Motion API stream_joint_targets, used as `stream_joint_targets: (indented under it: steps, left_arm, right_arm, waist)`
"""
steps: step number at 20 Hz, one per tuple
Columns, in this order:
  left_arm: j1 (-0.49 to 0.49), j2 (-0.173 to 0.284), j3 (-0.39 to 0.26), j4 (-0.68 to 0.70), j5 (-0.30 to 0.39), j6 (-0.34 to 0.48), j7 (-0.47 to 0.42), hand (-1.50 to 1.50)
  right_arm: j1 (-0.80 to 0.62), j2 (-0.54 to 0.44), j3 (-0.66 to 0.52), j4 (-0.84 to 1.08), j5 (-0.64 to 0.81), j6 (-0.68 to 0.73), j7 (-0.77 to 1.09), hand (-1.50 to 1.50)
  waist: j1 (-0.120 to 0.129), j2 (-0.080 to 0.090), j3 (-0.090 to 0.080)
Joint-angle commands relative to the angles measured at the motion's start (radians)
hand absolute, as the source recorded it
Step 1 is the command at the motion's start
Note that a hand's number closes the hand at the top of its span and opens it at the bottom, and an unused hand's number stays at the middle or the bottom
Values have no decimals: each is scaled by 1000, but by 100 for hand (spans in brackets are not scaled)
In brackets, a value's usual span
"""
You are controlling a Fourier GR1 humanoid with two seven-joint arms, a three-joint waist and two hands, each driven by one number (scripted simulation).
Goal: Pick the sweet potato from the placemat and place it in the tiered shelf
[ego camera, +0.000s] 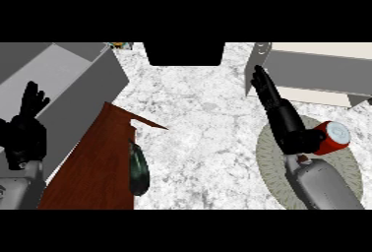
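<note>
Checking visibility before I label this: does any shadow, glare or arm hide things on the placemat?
Head view: light is flat and even, with no glare or clear cast shadow on the marbled counter. Head view: the right forearm crosses the placemat, hiding its middle and the left edge of the red item.

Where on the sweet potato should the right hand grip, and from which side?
Probably across its middle, from the left: the sweet potato lies on the placemat, mostly hidden under the right arm, the open right hand up-left of it.
</note>
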Motion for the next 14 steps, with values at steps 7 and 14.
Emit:
stream_joint_targets:
  steps: [7,14]
  left_arm:
    - [34,-8,-75,-143,1,-81,17,0]
    - [88,-1,-49,-179,6,-144,-2,0]
  right_arm:
    - [-19,-309,58,142,361,-24,147,150]
    - [117,-340,-48,-58,17,331,117,-150]
  waist:
    - [-26,-9,-8]
    - [-7,-3,-1]
